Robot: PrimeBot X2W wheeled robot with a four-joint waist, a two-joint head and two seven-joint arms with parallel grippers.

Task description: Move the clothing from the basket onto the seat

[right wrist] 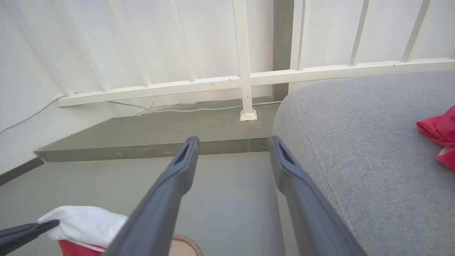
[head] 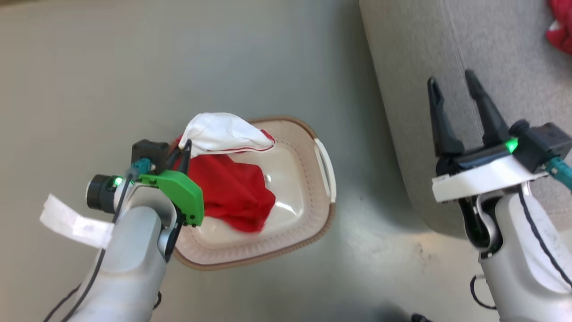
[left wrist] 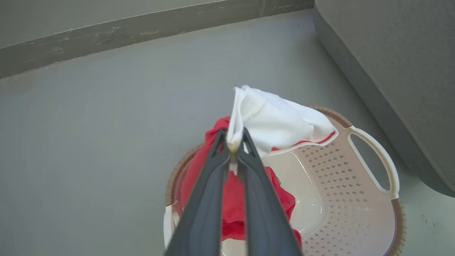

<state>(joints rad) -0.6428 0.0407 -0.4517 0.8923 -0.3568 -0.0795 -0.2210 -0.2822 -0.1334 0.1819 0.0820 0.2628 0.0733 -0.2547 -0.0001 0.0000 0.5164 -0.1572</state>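
A red garment with a white panel [head: 228, 179] [left wrist: 277, 122] [right wrist: 83, 224] hangs partly lifted over the cream basket [head: 324, 170] [left wrist: 369, 213], its red part still trailing inside. My left gripper [head: 187, 145] [left wrist: 234, 142] is shut on the white panel's edge, above the basket's left rim. My right gripper [head: 453, 87] [right wrist: 233, 144] stands open and empty over the left edge of the grey seat [head: 447, 53] [right wrist: 355, 142] [left wrist: 391, 53]. A second red garment [head: 561, 27] [right wrist: 439, 133] lies on the seat at the far right.
The basket stands on a grey floor [head: 134, 67], just left of the seat. A low grey step [right wrist: 153, 137] and a white railing [right wrist: 245, 78] with a thin cable run along the back wall.
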